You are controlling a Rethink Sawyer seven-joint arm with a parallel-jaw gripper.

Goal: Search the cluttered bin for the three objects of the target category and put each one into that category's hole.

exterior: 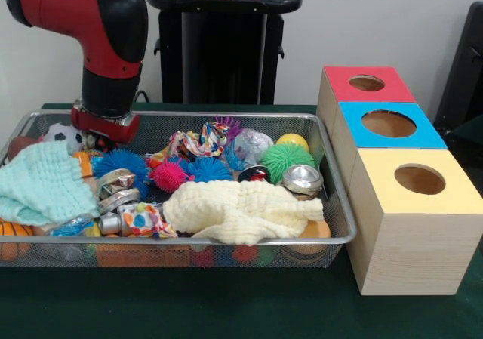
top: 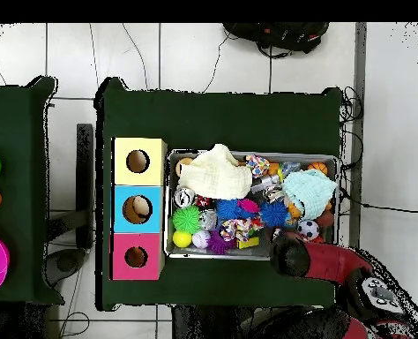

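The wire mesh bin (exterior: 343, 237) stands on the green table, full of toys; it also shows in the overhead view (top: 166, 205). In it lie a cream cloth (exterior: 241, 211), a mint cloth (exterior: 41, 184), a green spiky ball (exterior: 287, 158), a yellow ball (exterior: 293, 140), blue spiky balls (exterior: 121, 161), a pink spiky ball (exterior: 167, 177), a soccer ball (exterior: 64, 135) and a round metal tin (exterior: 302, 179). My gripper (exterior: 106, 127) hangs low at the bin's far left corner, next to the soccer ball. In the overhead view the gripper (top: 287, 252) sits at the bin's bottom edge.
Three wooden boxes with round holes stand in a row right of the bin: red top (exterior: 367, 84), blue top (exterior: 389, 124), yellow top (exterior: 419, 179). The black pedestal (exterior: 223, 44) rises behind the bin. A second green table (top: 10, 194) with coloured things is at the overhead view's left.
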